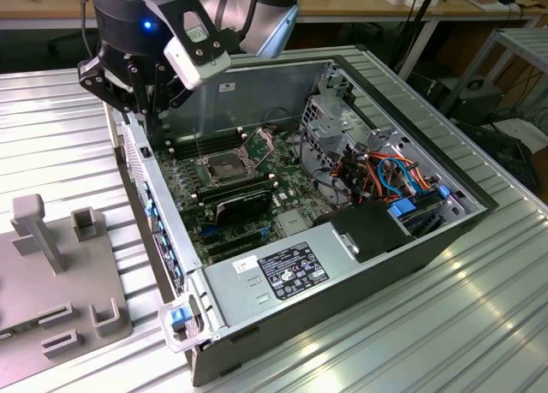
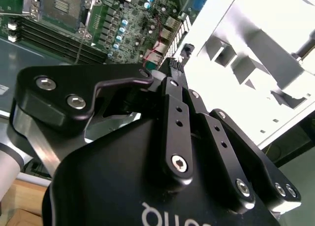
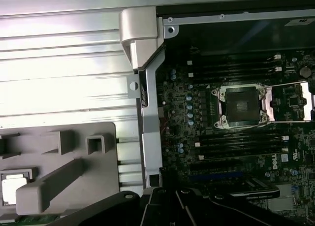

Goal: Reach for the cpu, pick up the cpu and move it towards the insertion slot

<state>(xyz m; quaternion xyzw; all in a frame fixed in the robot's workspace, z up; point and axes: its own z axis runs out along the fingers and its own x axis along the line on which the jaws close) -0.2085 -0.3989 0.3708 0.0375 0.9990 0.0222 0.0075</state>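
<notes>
The robot's black gripper (image 1: 141,102) hangs over the far-left corner of the open black-and-silver computer case (image 1: 342,264), by the exterior view's left wall. I cannot tell how far open the gripper is. In the second wrist view its black links and bolts (image 2: 172,68) are close to the camera, with the board behind them.

The cpu (image 3: 14,189), a small thin square chip with a pale silver-beige face, lies flat in a square recess of the grey plastic fixture tray (image 1: 34,299). The gripper has no hold of it. The tray rests on the ribbed aluminium table (image 1: 77,119), outside the case on the exterior view's left. In the first wrist view the cpu sits just beside a long grey upright bar (image 3: 49,184) of the tray.

The insertion slot (image 1: 224,169), a square socket with a dark centre and shiny silver frame, sits on the green motherboard (image 1: 282,206) inside the case, and its metal flap (image 1: 261,140) is swung open on the far side. Long narrow black memory slots (image 3: 236,140) run beside the socket. The case wall stands between the cpu and the socket, and the two are well apart.
</notes>
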